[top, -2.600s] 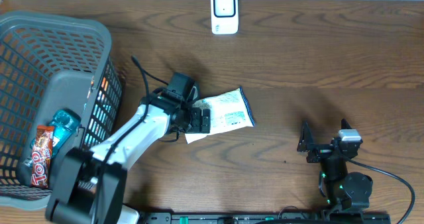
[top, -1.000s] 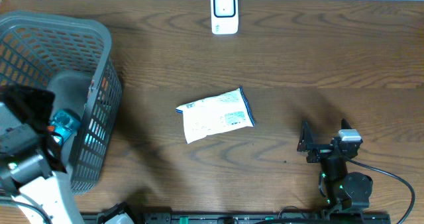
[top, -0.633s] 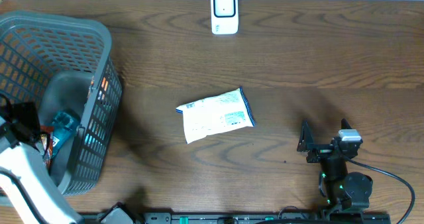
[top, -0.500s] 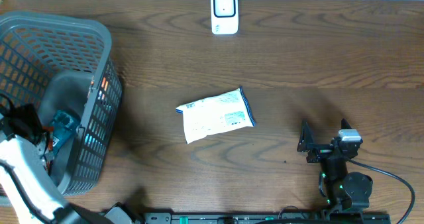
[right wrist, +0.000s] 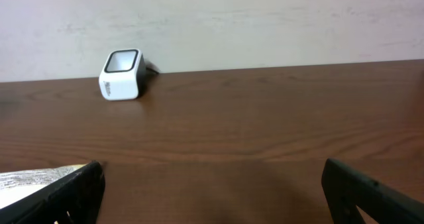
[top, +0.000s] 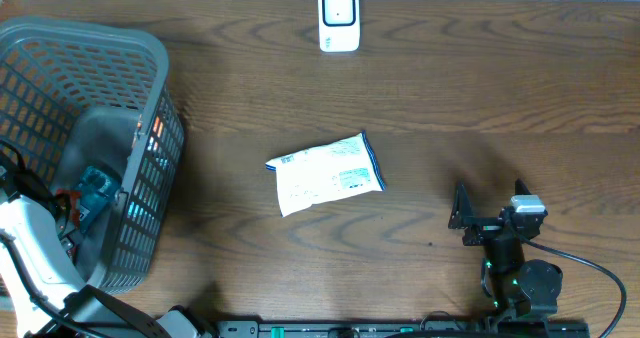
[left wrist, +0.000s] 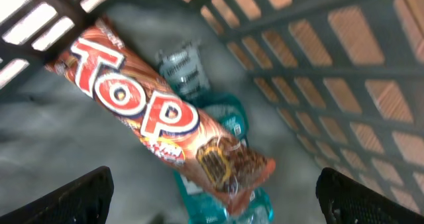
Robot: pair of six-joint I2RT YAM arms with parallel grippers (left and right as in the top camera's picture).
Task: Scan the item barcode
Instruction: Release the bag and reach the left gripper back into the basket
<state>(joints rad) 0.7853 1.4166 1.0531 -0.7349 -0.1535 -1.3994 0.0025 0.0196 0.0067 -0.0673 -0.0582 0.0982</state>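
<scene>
A white and blue snack packet (top: 325, 175) lies flat on the table's middle, free of both grippers; its edge shows low on the left in the right wrist view (right wrist: 30, 181). The white barcode scanner (top: 339, 18) stands at the table's far edge (right wrist: 122, 73). My left gripper (top: 62, 210) hangs open inside the grey basket (top: 150, 58), just above a red "TOP" bar (left wrist: 156, 118) that lies across a teal packet (left wrist: 228, 124); nothing is between its fingers (left wrist: 73, 201). My right gripper (top: 470, 221) rests open near the front right and holds nothing.
The basket's mesh wall (left wrist: 344, 85) rises close to the right of my left gripper. My left arm (top: 35, 268) comes in over the basket's front left corner. Bare wood table (right wrist: 265, 118) lies between the packet and the scanner.
My left arm has left the white and blue packet on the table, swung left, and brought its open gripper into the basket. The right arm has not moved.
</scene>
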